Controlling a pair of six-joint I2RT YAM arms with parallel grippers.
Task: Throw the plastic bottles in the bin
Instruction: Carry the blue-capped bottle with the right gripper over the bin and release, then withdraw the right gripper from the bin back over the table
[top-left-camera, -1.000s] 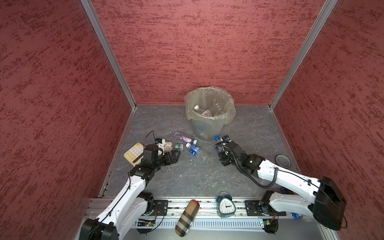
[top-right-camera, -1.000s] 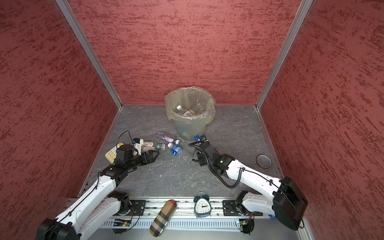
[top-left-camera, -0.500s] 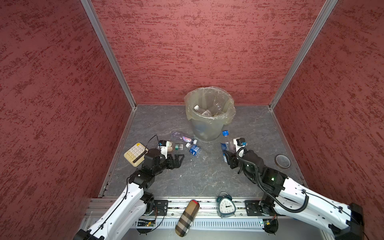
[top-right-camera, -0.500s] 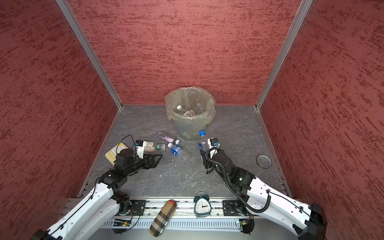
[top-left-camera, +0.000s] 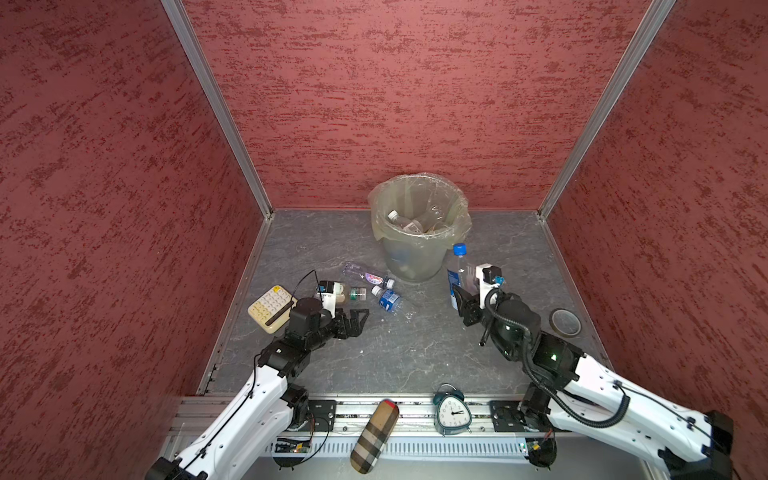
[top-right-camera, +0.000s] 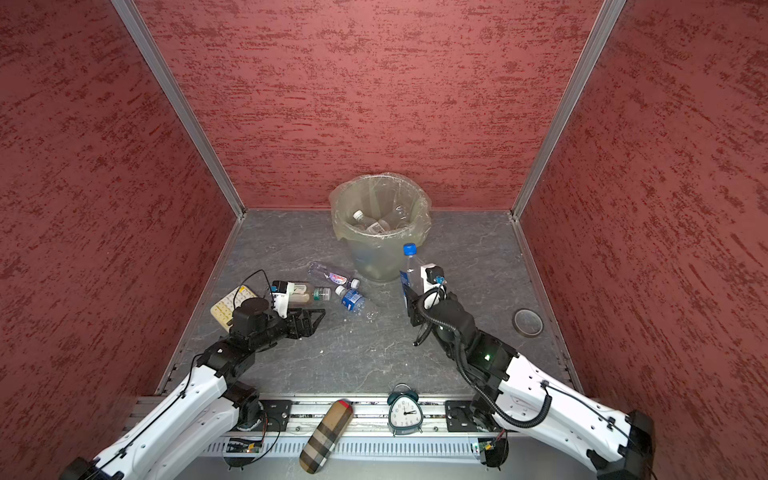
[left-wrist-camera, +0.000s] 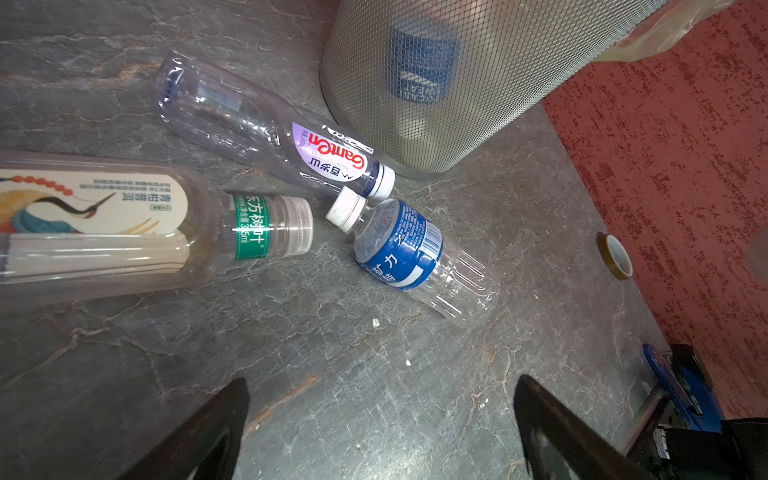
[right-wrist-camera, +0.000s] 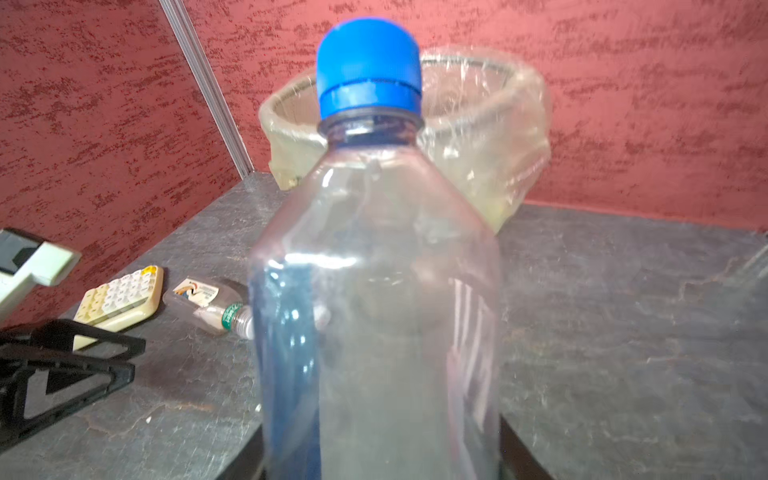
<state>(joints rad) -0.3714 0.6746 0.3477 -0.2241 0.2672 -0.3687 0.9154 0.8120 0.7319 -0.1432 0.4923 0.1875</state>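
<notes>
The right gripper (top-left-camera: 462, 293) clamps the lower body of a clear plastic bottle with a blue cap (top-left-camera: 456, 272). The bottle is upright, long axis vertical, cap up, just beside the round grey-green bin (top-left-camera: 409, 262) lined with a yellowish bag. The left gripper (top-left-camera: 356, 322), jaws wide and empty, hangs low. Near it a beige-labelled bottle (left-wrist-camera: 124, 224), a pink-labelled bottle (left-wrist-camera: 266, 133) and a blue-labelled bottle (left-wrist-camera: 407, 249) lie flat on the grey floor (top-left-camera: 415, 340), caps converging by the bin's base.

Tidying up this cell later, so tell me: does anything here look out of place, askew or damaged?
Yes. The plaid case lies askew across the front rail, overhanging its edge, beside an alarm clock. The pink-labelled bottle by the bin looks dented.
</notes>
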